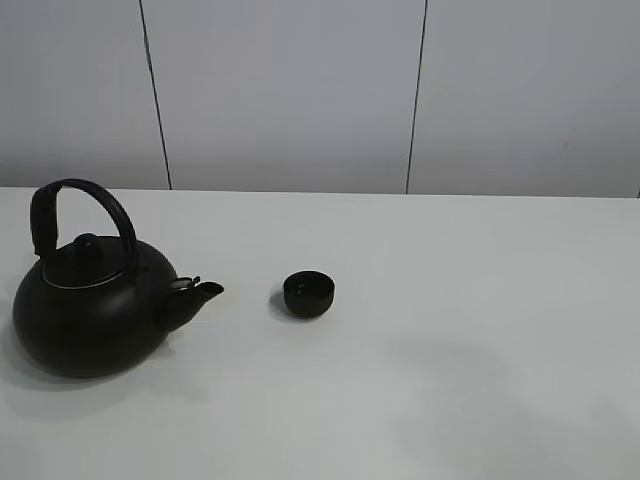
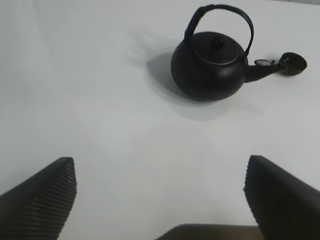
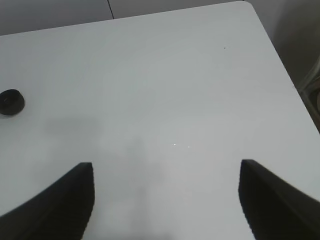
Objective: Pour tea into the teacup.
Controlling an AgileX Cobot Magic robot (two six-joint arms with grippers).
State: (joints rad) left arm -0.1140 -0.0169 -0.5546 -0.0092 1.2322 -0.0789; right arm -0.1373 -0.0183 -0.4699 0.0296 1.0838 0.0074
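A big round black kettle (image 1: 90,305) with an arched handle stands at the left of the white table, its spout pointing right. The small black handleless teacup (image 1: 308,293) stands a short way right of the spout, upright. Neither gripper shows in the exterior high view. In the left wrist view my left gripper (image 2: 160,195) is open and empty, well back from the kettle (image 2: 210,67) and the teacup (image 2: 293,62). In the right wrist view my right gripper (image 3: 167,197) is open and empty over bare table, with the teacup (image 3: 11,101) far off to one side.
The white table (image 1: 480,330) runs to a grey panelled wall (image 1: 300,90) at the back. The right wrist view shows the table's rounded corner (image 3: 250,7) and its side edge, with darker floor beyond it.
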